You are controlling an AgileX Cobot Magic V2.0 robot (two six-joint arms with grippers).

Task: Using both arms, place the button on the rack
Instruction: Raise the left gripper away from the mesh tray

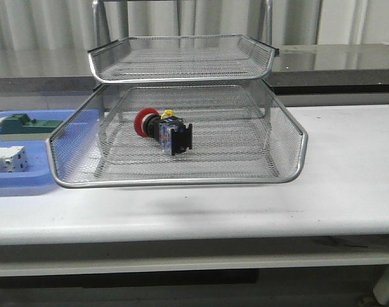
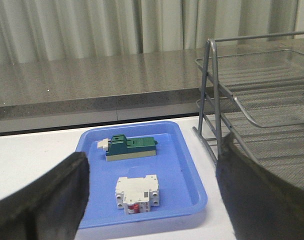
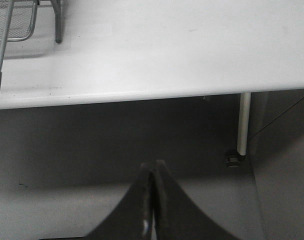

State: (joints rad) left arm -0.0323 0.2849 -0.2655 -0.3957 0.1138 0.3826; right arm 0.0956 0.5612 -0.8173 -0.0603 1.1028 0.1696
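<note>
The button (image 1: 161, 130), with red round cap, black body and a small yellow detail, lies on its side in the lower tray of the silver wire-mesh rack (image 1: 182, 64). The rack also shows in the left wrist view (image 2: 262, 95) and its corner in the right wrist view (image 3: 12, 25). Neither arm shows in the front view. My left gripper (image 2: 152, 195) is open and empty, facing the blue tray beside the rack. My right gripper (image 3: 153, 167) is shut on nothing, in front of the table's front edge.
A flat blue plastic tray (image 2: 192, 175) left of the rack holds a green-and-beige block (image 2: 131, 147) and a white switch block (image 2: 137, 192); both show in the front view too (image 1: 18, 125). A table leg (image 3: 243, 125) stands under the white table's edge (image 3: 142, 95).
</note>
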